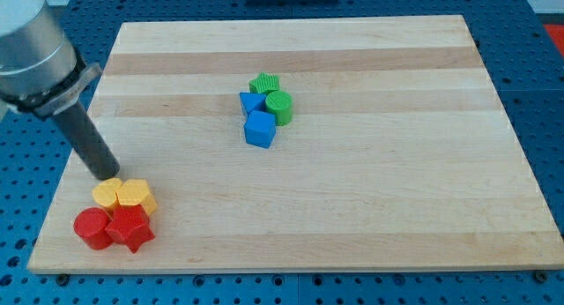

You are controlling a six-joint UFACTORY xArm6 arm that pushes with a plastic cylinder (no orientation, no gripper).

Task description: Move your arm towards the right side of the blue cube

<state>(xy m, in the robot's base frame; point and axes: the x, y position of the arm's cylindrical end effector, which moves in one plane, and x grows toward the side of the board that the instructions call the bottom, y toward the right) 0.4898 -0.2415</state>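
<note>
The blue cube (259, 129) lies near the board's middle, a little to the left. A second blue block (251, 103), wedge-like, touches it from above. A green star-shaped block (263, 83) and a green cylinder (279, 105) sit just above and to the right of the cube. My tip (109, 175) is far to the view's left, at the upper edge of a yellow block (107, 193). It is well left of and below the blue cube.
At the lower left, a yellow hexagonal block (135, 194), a red cylinder (91, 228) and a red star-shaped block (129, 226) cluster with the yellow block. The wooden board (397, 164) rests on a blue perforated table (546, 120).
</note>
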